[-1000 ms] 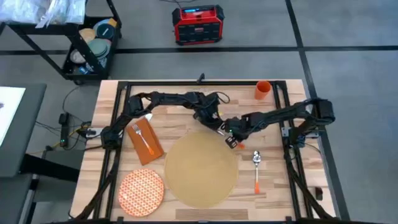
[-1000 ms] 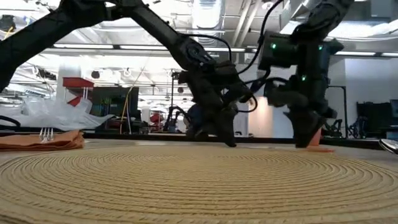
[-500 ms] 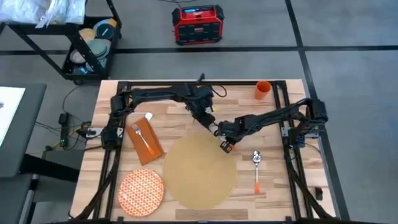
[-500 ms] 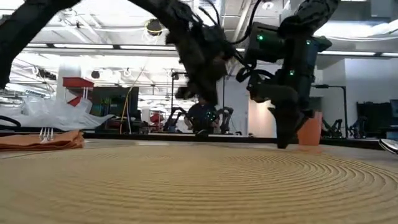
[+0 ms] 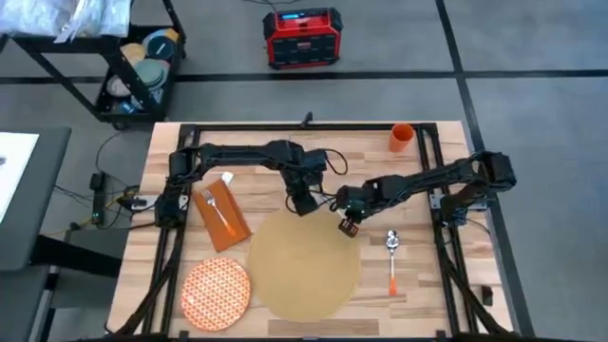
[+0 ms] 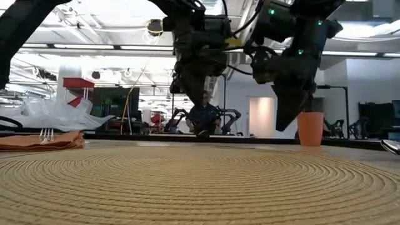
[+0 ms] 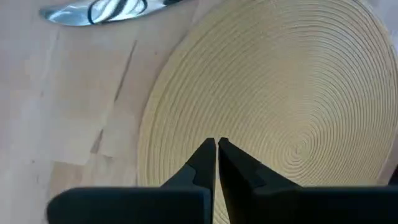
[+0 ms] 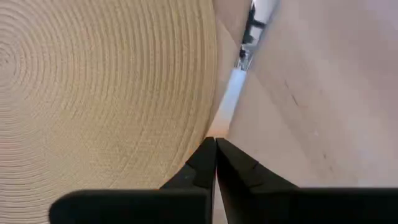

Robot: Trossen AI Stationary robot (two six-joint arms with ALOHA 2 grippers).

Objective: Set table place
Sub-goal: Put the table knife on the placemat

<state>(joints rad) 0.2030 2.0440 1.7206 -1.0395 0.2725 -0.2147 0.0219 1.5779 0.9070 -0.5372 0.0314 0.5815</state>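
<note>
The round tan woven placemat (image 5: pixel 304 266) lies flat on the table (image 5: pixel 427 294). My left gripper (image 7: pixel 216 142) hangs shut above the mat's far edge (image 5: pixel 302 204). My right gripper (image 8: pixel 215 140) hangs shut above the mat's far right rim (image 5: pixel 347 226). In the low view both are clear of the mat, and neither has anything between its fingers. The orange-patterned plate (image 5: pixel 217 292) sits at the near left. A fork (image 5: pixel 218 212) lies on the rust-orange napkin (image 5: pixel 223 218) left of the mat. The orange-handled spoon (image 5: pixel 391 258) lies right of the mat. The orange cup (image 5: pixel 401 138) stands at the far right.
The black metal frame (image 5: pixel 285 127) runs along the table's far edge and sides. Off the table there is a red box (image 5: pixel 302 38) on the floor behind, a cart (image 5: pixel 142 71) with dishes at the far left, and a grey side table (image 5: pixel 19 190) to the left.
Both grippers have risen from the placemat's far edge, where their tips were down a second ago, and now hang clear above it. Both have also shifted toward the table's left edge, and both stay shut.
</note>
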